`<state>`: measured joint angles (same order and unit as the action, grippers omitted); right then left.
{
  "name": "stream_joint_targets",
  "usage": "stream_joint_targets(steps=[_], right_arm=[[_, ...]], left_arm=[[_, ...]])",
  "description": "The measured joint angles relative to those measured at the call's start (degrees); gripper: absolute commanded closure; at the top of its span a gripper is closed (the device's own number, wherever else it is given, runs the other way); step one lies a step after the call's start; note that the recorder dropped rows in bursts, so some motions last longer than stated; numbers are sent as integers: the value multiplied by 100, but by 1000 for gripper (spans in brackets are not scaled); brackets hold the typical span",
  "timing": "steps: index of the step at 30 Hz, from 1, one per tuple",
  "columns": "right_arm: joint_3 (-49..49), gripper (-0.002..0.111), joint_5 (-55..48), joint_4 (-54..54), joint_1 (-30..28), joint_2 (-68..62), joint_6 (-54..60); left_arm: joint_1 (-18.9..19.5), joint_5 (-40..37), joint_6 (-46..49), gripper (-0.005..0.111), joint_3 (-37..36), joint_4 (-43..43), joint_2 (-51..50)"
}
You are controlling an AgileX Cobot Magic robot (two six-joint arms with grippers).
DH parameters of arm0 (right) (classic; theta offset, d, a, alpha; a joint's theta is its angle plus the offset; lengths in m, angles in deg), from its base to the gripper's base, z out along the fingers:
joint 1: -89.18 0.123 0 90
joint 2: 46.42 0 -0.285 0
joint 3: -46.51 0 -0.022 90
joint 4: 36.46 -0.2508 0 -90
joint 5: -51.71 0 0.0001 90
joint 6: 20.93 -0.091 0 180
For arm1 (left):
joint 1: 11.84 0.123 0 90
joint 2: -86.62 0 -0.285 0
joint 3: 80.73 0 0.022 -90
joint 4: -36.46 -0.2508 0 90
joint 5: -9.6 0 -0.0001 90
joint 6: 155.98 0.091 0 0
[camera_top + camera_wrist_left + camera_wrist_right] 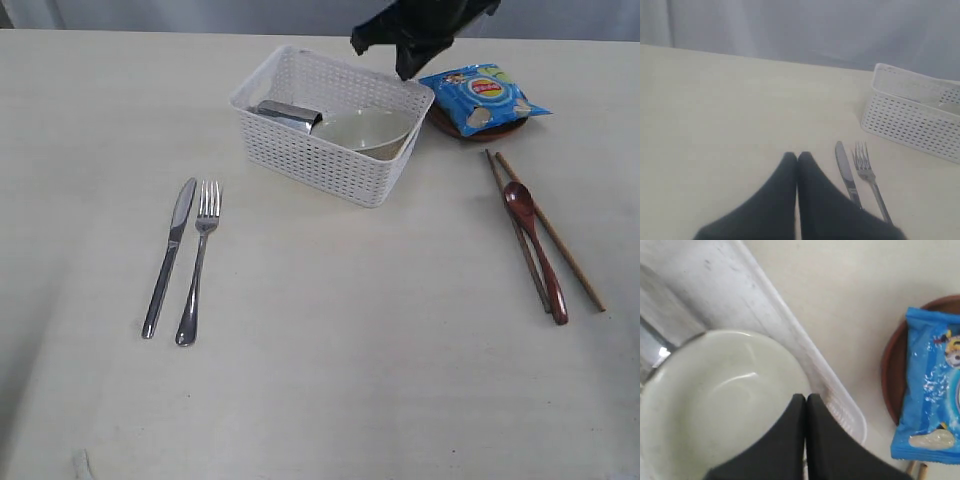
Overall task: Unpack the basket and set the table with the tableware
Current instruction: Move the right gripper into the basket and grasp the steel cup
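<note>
Pincers pressed tight together and holding nothing, the right gripper (806,397) hangs over the basket (330,165), its tips above the spot where the pale bowl (715,405) leans against the white rim. Beside the bowl, deeper in the basket, a steel cup (288,113) lies on its side. Just outside that end of the basket a blue chips bag (483,98) rests on the brown plate (470,135), covering most of it.

Across the scene the left gripper (798,156) is likewise clenched and empty, poised above bare table (350,380) near the knife (170,255) and fork (198,262), which lie side by side, apart from the basket. On the far right the wooden spoon (535,245) is laid out with the chopsticks (555,235) – one stick partly under the spoon, the other just beside it.

With cutlery set out on both flanks and only bowl and cup inside the basket, the job looks past halfway, and the step in hand appears to be fetching the bowl. That move calls for the right gripper's jaws to part first, then come down over the bowl's upper rim – one finger inside, one outside, clear of the basket wall – before lifting it out towards the open middle of the table.
</note>
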<state>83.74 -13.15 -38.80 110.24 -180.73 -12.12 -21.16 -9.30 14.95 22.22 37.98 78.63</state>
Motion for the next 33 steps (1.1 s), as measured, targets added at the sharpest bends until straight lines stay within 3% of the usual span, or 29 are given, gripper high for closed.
stream_joint_targets(steps=[5, 10, 12, 18, 23, 33], right_arm=[[0, 105, 17, -820, 0, 254, 117], [0, 70, 7, -1538, 160, 197, 76], [0, 61, 7, -1614, 270, 114, -126], [0, 72, 31, -1810, 344, -247, -1211], [0, 72, 264, -2731, 330, -604, -1367], [0, 71, 310, -3162, 330, -777, -1491]], left_arm=[[0, 0, 0, 107, 0, 0, 0], [0, 0, 0, 107, 0, 0, 0], [0, 0, 0, 107, 0, 0, 0], [0, 0, 0, 107, 0, 0, 0], [0, 0, 0, 107, 0, 0, 0], [0, 0, 0, 107, 0, 0, 0]])
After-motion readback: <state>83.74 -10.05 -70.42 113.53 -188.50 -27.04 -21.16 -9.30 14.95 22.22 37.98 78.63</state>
